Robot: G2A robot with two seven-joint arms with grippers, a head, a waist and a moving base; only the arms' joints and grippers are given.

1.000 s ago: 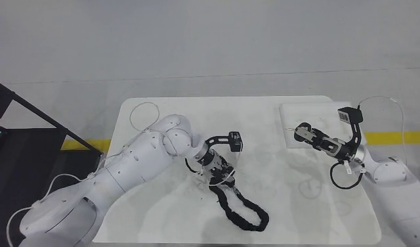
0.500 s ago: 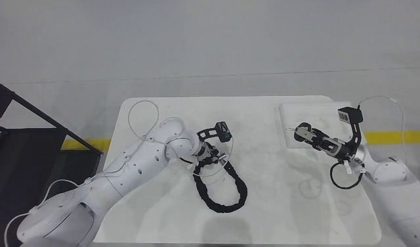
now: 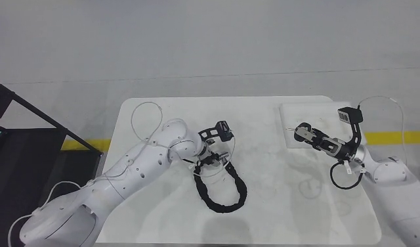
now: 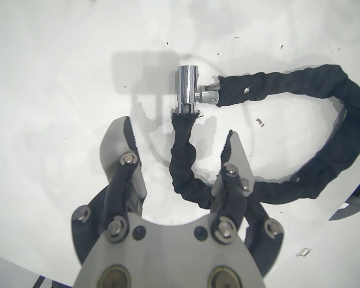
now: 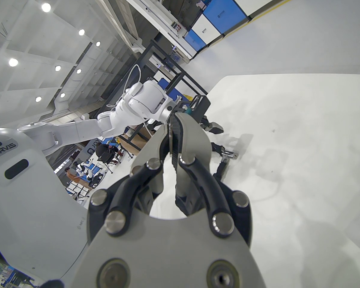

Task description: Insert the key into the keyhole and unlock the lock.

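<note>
**Lock looped on the counter, left claw wide over it, right claw pinched shut**

The black fabric-sleeved chain lock [image 3: 224, 198] is lying in a closed loop around the middle of the white counter [image 3: 295, 207]. Its shiny chrome cylinder [image 4: 188, 88] lies flat on the surface. One sleeved end runs into the bottom of the cylinder, and a metal pin from the other end plugs into its side.

The left claw [image 4: 178, 127] hangs right over that spot with its fingers spread wide. The cylinder sits just past the fingertips, and the sleeve runs back between the fingers and then under one of them. It isn't gripping anything as far as I can see.

The right claw [image 3: 301, 132] is well apart from the lock, off at the counter's right side over a pale square mat [image 3: 289, 113]. In its own wrist view the two fingers are pressed together at the tips. I honestly can't tell whether there's a key pinched in there.
</note>
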